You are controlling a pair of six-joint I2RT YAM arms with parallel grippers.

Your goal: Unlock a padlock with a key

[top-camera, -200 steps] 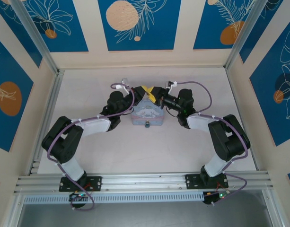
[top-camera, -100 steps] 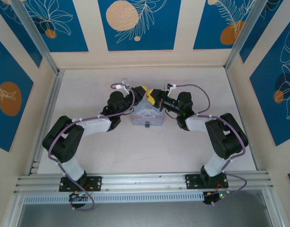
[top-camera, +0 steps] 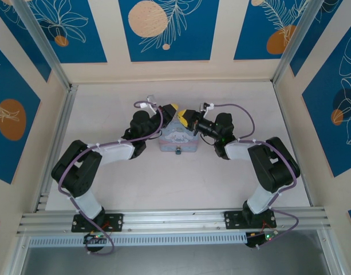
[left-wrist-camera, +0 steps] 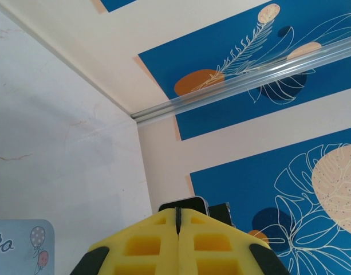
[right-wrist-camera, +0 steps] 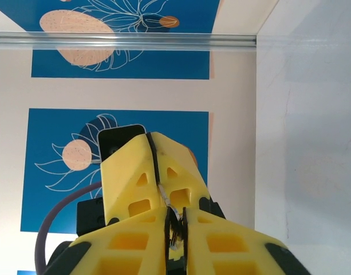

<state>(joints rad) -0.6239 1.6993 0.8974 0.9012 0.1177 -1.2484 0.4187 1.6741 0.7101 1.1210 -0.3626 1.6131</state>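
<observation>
Above the pale blue tin (top-camera: pixel 178 137), my two yellow grippers meet tip to tip. My left gripper (top-camera: pixel 173 109) (left-wrist-camera: pixel 177 215) is shut, and a thin silver key (right-wrist-camera: pixel 165 199) sticks out of its seam. The left fingers (right-wrist-camera: pixel 135 172) point at the right wrist camera. My right gripper (top-camera: pixel 183 117) (right-wrist-camera: pixel 175 220) has its jaws almost together on the key's other end, where small metal bits glint in the narrow gap. A tiny dark padlock (top-camera: pixel 178 152) with a bluish glint hangs at the tin's front edge, well below both grippers.
The tin's printed lid corner (left-wrist-camera: pixel 15 243) lies under the left gripper. Bare pale tabletop (top-camera: pixel 238 177) surrounds the tin. Patterned blue walls (top-camera: pixel 164 28) and metal rails (top-camera: pixel 55 137) close in the sides, and both arms' purple cables (top-camera: pixel 244 114) loop near the wrists.
My right gripper has edged left, closer onto the left gripper's tips. The left arm and the tin have not moved.
</observation>
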